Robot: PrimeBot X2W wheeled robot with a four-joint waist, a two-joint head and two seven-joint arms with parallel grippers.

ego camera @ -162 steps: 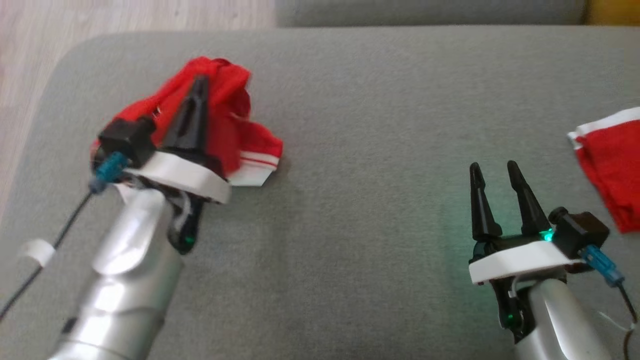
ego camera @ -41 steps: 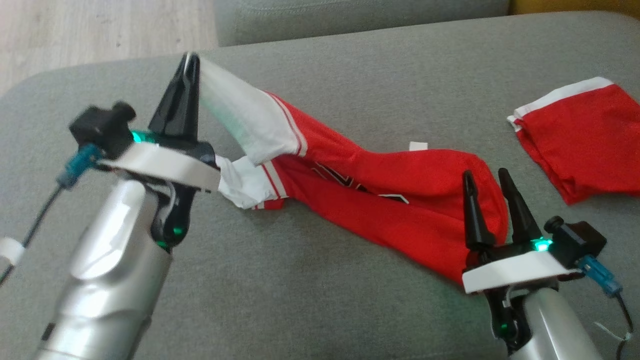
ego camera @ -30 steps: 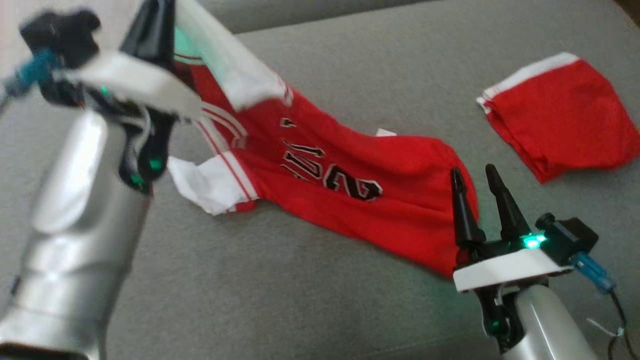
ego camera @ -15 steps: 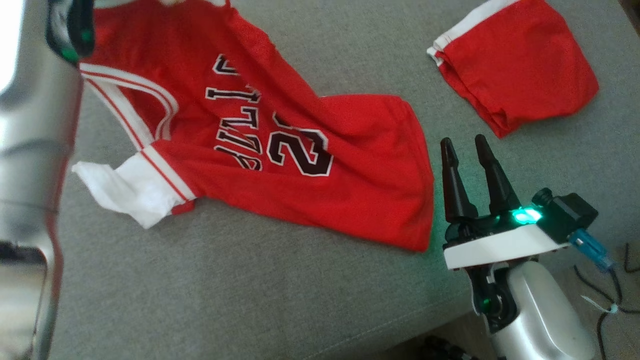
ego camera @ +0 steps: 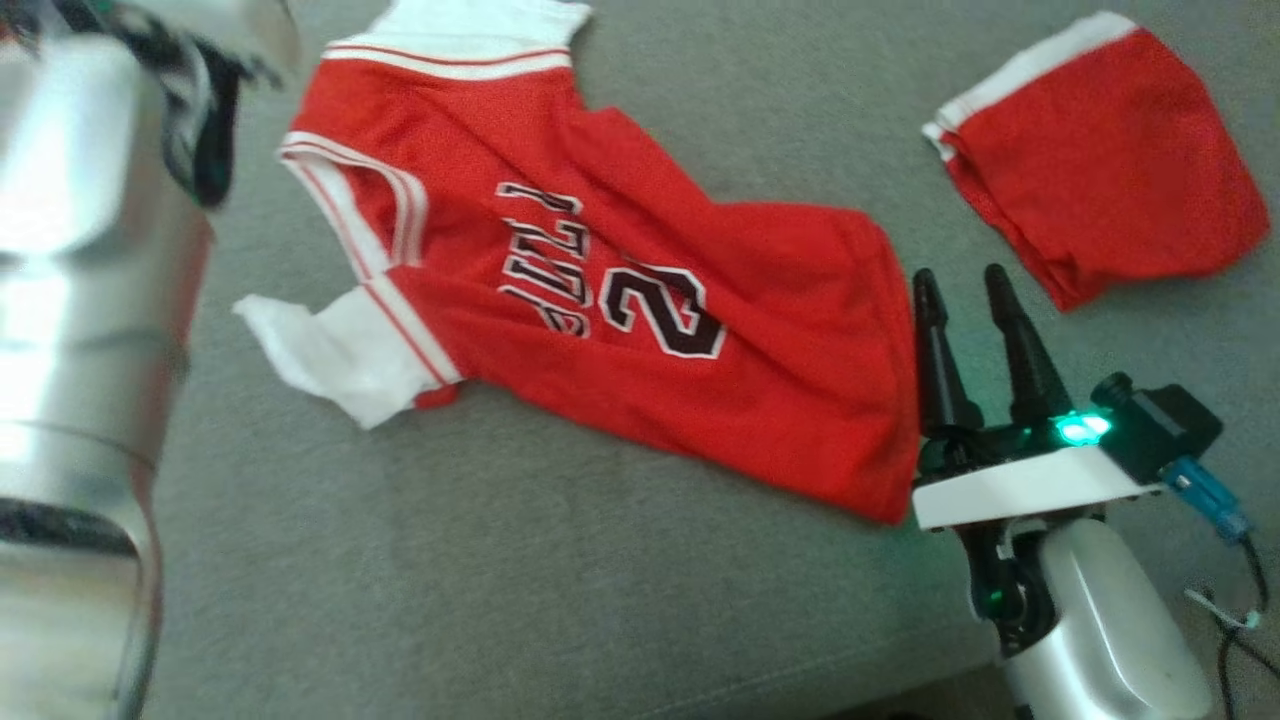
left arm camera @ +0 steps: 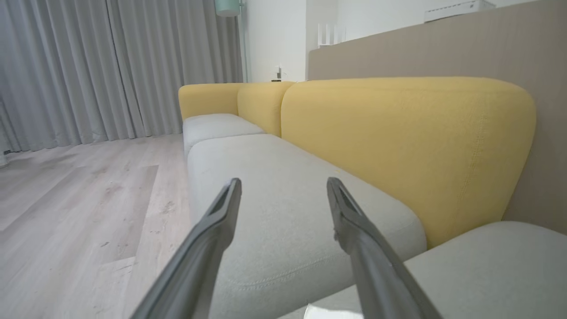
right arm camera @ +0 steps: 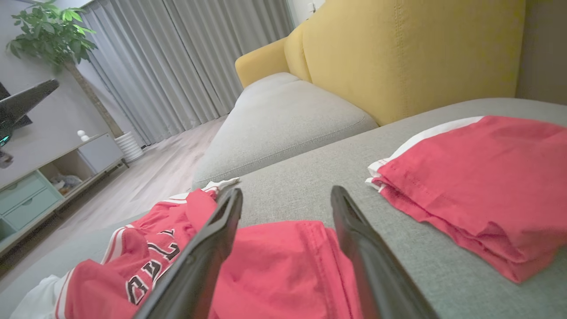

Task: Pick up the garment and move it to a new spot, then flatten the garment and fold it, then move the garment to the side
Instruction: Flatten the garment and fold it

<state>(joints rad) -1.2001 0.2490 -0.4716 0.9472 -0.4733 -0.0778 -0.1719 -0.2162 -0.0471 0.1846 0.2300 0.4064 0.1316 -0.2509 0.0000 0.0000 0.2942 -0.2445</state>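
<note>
While left gripper (left arm camera: 283,182) and right gripper (ego camera: 962,275) hold jaws apart, garment (ego camera: 620,300) hem lies near cushion (ego camera: 500,570) edge.

A home living room, this. Yellow-backed sofa (left arm camera: 398,133), long grey curtains (left arm camera: 110,66), wood floor (left arm camera: 88,199). A potted plant (right arm camera: 51,31) too.

Red jersey (ego camera: 640,300) with white trim and black lettering, spread mostly flat and slanted, centre of the frame, on grey cushion

A red garment (ego camera: 640,300) with white trim and black lettering is seen on a grey sofa cushion (ego camera: 500,580).
</note>
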